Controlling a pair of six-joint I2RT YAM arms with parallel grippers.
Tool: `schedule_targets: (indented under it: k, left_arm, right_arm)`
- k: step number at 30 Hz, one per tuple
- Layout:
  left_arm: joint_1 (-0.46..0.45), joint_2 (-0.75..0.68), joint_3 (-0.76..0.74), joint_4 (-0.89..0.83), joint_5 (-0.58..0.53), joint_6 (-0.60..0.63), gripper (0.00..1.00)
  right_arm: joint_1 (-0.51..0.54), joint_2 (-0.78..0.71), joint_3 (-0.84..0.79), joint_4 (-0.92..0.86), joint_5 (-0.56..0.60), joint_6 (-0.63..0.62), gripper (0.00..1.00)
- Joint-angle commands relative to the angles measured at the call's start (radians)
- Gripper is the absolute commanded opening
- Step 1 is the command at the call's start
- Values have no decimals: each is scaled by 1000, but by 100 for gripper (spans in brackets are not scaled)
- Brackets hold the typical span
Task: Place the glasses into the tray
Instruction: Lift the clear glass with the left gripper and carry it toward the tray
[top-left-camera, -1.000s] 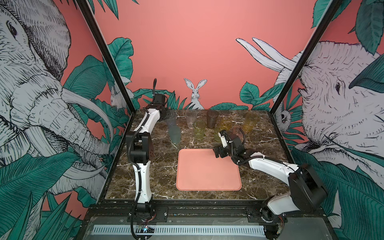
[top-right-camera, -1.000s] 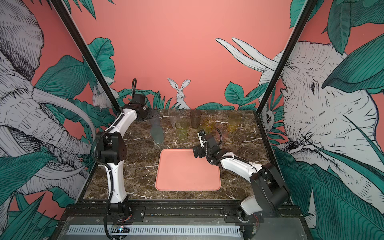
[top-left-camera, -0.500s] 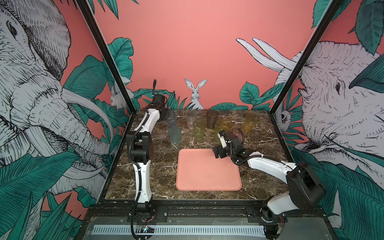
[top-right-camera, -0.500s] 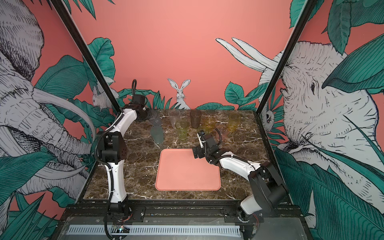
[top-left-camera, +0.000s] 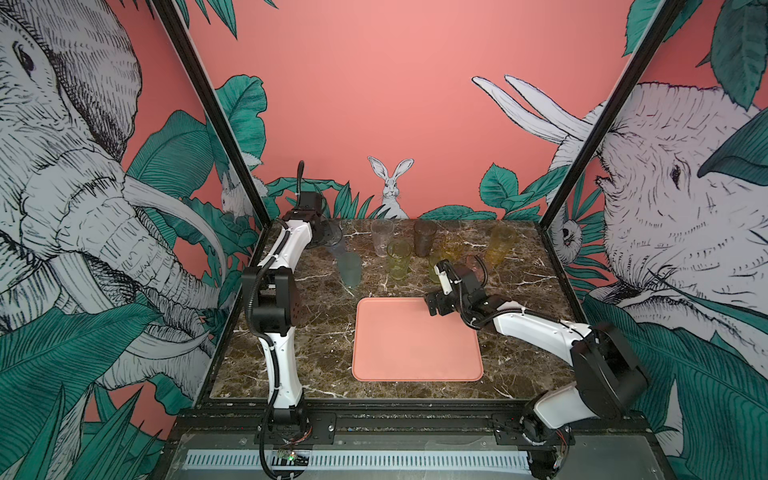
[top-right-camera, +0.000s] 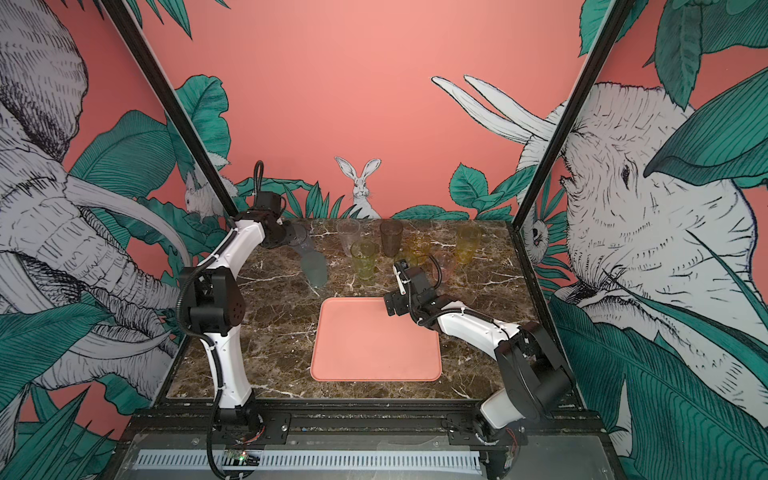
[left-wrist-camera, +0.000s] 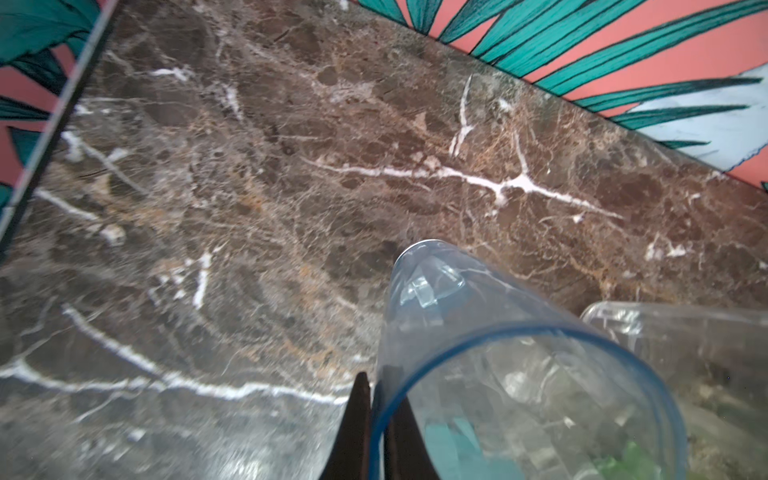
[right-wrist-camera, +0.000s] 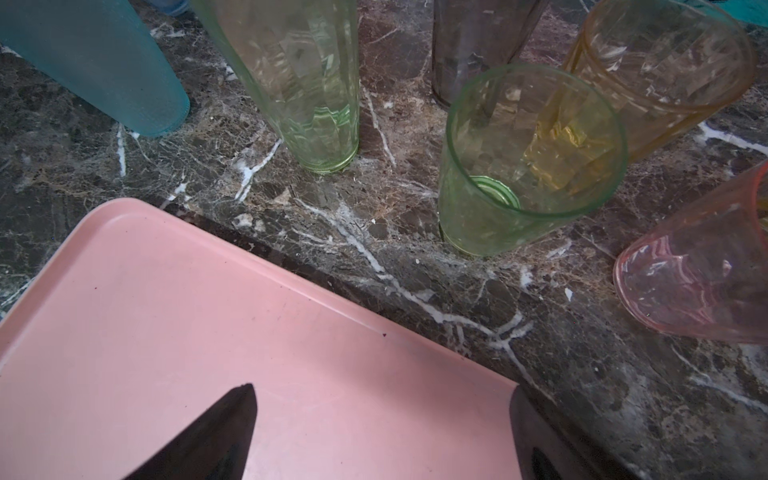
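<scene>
Bluish tumbler | left jaws pinching its rim | right jaws apart over tray

Coral jungle-mural walls enclose a brown marble tabletop.

This is a robot test booth, folks, not anyone's kitchen: printed jungle wall panels with elephants and a rabbit box in a marble-look tabletop between black frame posts. The left arm and right arm are bolted to a black rail up front, slotted cable duct below.
</scene>
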Motion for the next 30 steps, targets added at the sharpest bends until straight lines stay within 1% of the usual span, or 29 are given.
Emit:
schedule_targets:
  k: [1, 10, 21, 30]
  left_arm:
    - [9, -127, -16, -57, -42, 19, 0]
    - [8, -270, -94, -157, -81, 62, 0]
    - [8, -491, -197, -321, -129, 126, 0]
    - [8, -626, -230, -474, -93, 163, 0]
  right_arm:
    - [7, 1, 20, 10, 8, -2, 97]
    - [8, -14, 16, 7, 16, -2, 97]
    - [9, -47, -8, 28, 16, 2, 97]
    - [10, -79, -34, 56, 22, 6, 97]
